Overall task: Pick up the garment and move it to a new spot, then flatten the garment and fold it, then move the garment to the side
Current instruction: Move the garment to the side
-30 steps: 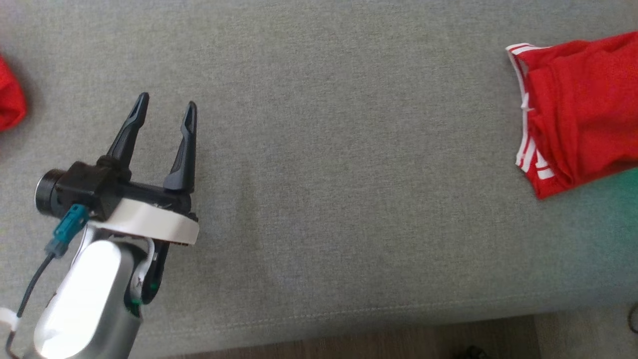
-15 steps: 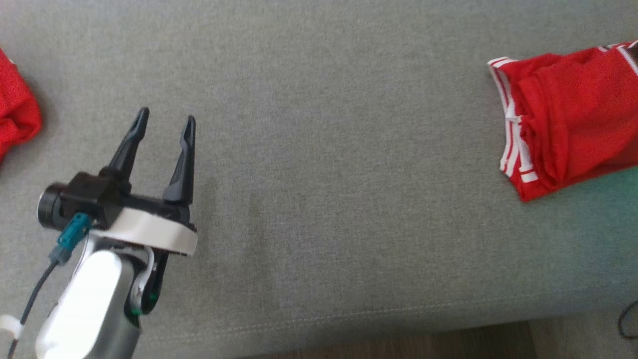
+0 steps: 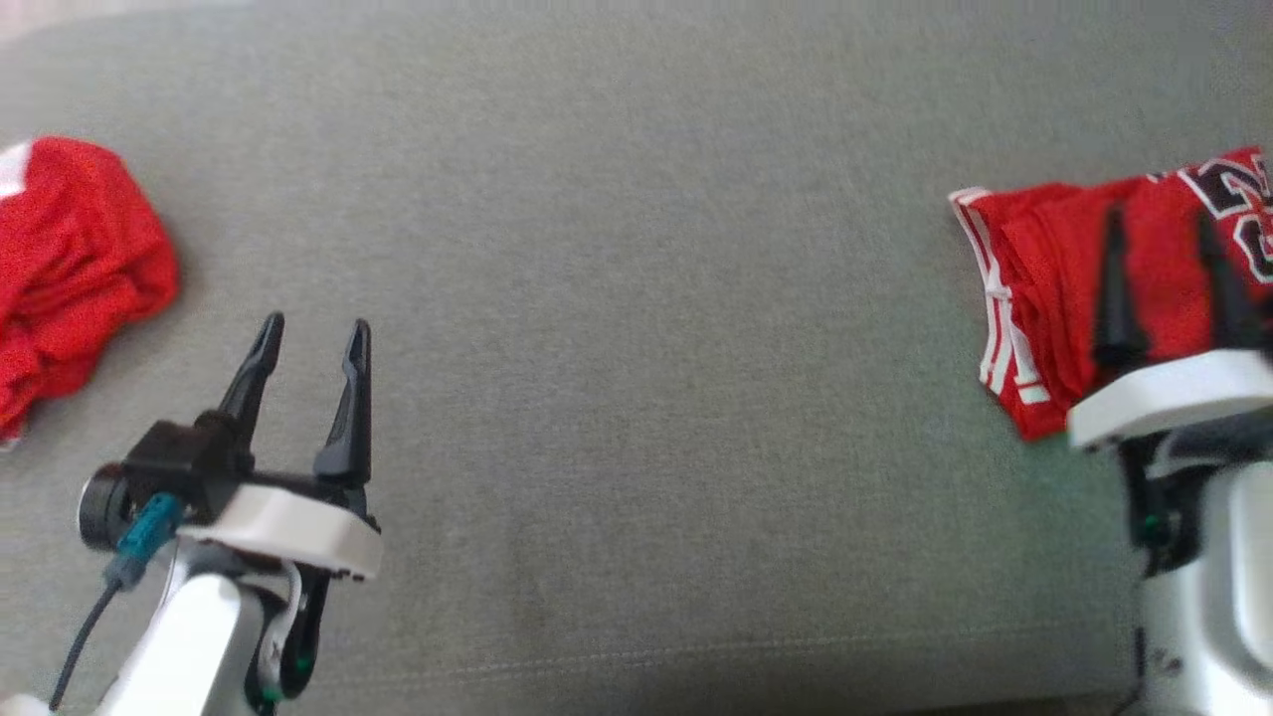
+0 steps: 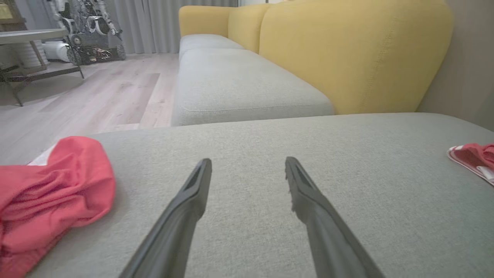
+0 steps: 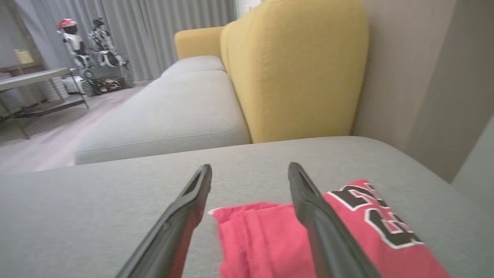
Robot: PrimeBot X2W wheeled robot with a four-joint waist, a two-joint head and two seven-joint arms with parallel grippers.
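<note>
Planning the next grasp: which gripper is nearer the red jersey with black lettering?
Right. The right gripper hovers open over the jersey; the left gripper is far off across the grey cushion, closer to the crumpled red garment.

Sofa seat (image 3: 636, 298): grey woven cloth, matt, fine rough weave, stitched seam near front edge. Folded garment (image 3: 1054, 259) — red mesh-like cloth, white striped trim, black-and-white lettering. Crumpled garment (image 3: 70, 249): same red knit, matt, soft wrinkles. Left tool (image 3: 315, 328) fingers (image 3: 348, 418) black matt plastic; wrist shell (image 3: 288, 522) white, smooth, slight sheen. Sofa back (image 4: 347, 50) — yellow cloth, stitched. Floor (image 4: 96, 92) pale wood, satin.
</note>
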